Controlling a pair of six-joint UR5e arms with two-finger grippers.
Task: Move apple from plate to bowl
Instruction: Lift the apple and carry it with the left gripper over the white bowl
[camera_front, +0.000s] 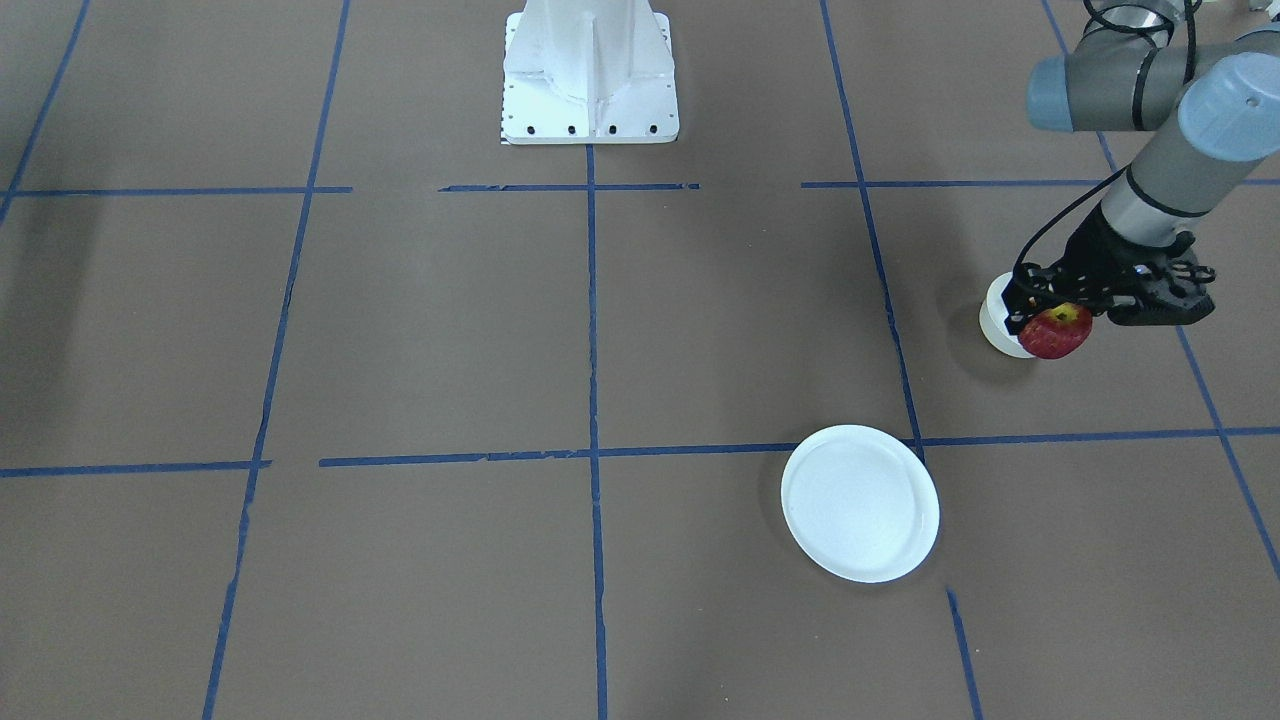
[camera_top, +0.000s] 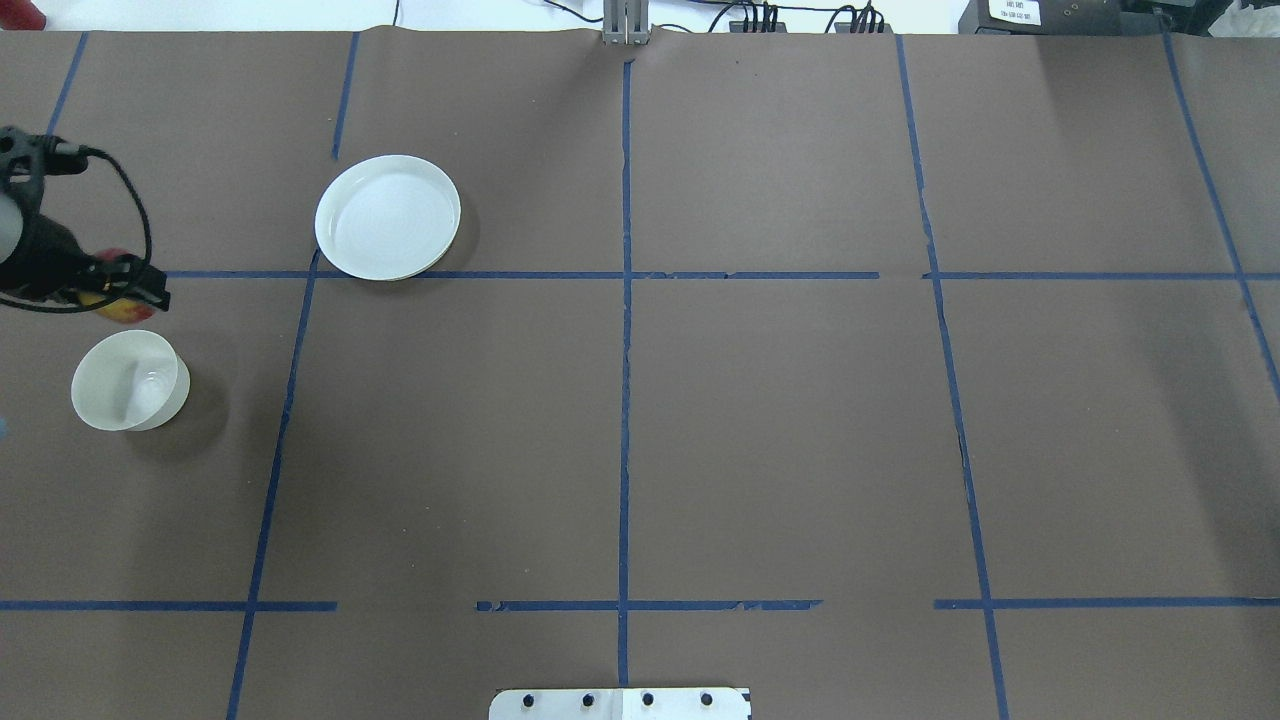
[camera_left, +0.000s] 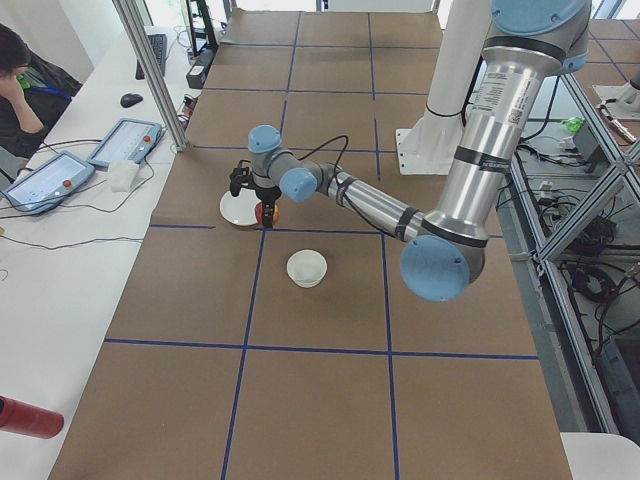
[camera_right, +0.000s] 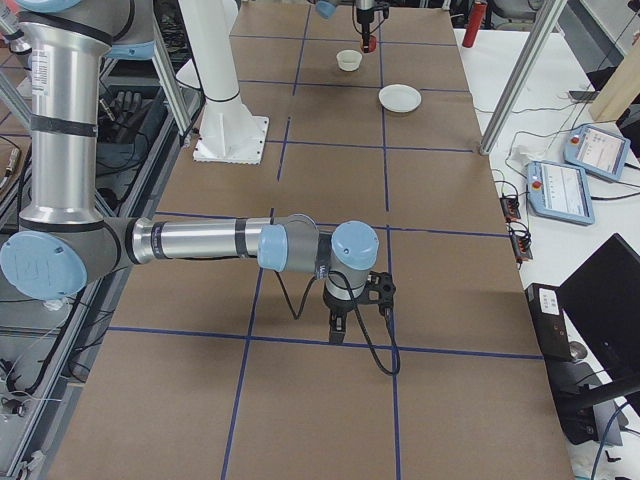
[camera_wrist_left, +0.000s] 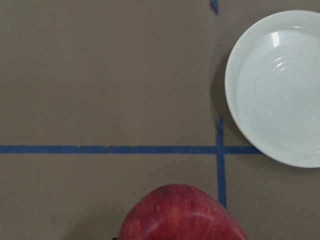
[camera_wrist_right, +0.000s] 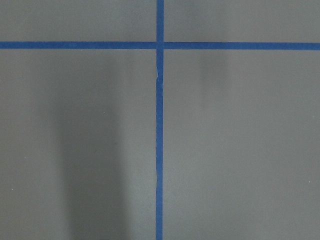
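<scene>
the small round red apple (camera_front: 1055, 332) is being held off the brown paper-covered table (camera_top: 780, 420) by the left two-finger black gripper (camera_front: 1060, 320), whose jaws are being kept closed against the fruit's sides. the apple is being carried in the air between the wide flat white plate (camera_top: 388, 217) and the small deep white bowl (camera_top: 128, 382). in the overhead view it is showing just beyond the bowl's far rim, not over the opening. the plate is lying bare, so the lift-off step is being judged as done and the transfer as in hand.

the raised carry is being judged as deliberate – clearance is needed to pass the fruit over the thin wall of the bowl, which is clearly wider than the apple. the bowl is standing upright with its mouth open to receive a drop from above.

the right gripper (camera_right: 338, 335) is being kept parked well apart, pointing down at bare table. its jaws are wide open.

orientation – the yellow-green patch around the stem hollow is facing upward, toward the gripper body, in the front-facing view. the stem axis is therefore being judged as near upright, slightly tilted. the fruit is nearly round, so no marked long axis is being presented.
</scene>
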